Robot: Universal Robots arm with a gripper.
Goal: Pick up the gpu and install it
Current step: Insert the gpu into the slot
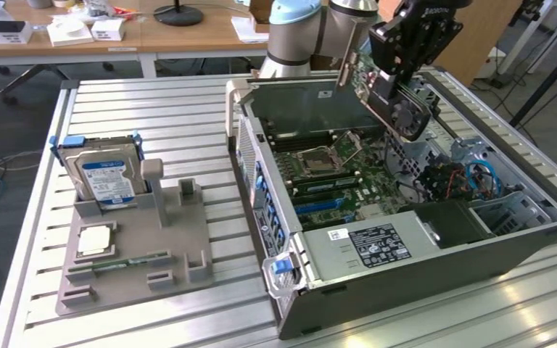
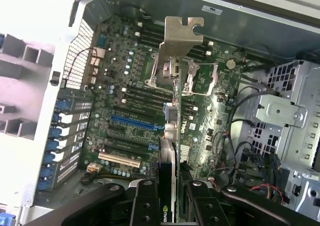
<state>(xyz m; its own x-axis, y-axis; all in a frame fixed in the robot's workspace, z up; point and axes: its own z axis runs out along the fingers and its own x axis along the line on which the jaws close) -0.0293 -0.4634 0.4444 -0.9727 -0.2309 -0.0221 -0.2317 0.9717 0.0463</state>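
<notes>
Gripper (image 1: 392, 81) clamped on the gpu (image 1: 412, 112), card hanging tilted over the open PC case (image 1: 434, 250) (metal bracket (image 2: 181, 38) leading), above the mobo (image 2: 125, 101).

gpu (image 2: 171, 156) bracket: bare matt metal; computer case (image 1: 434, 290): grey metal; table (image 1: 162, 109): ribbed metal, slight sheen.

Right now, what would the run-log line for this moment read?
gripper: shut on gpu | gpu: held edge-down above open computer case | install: card not yet seated on board
</notes>
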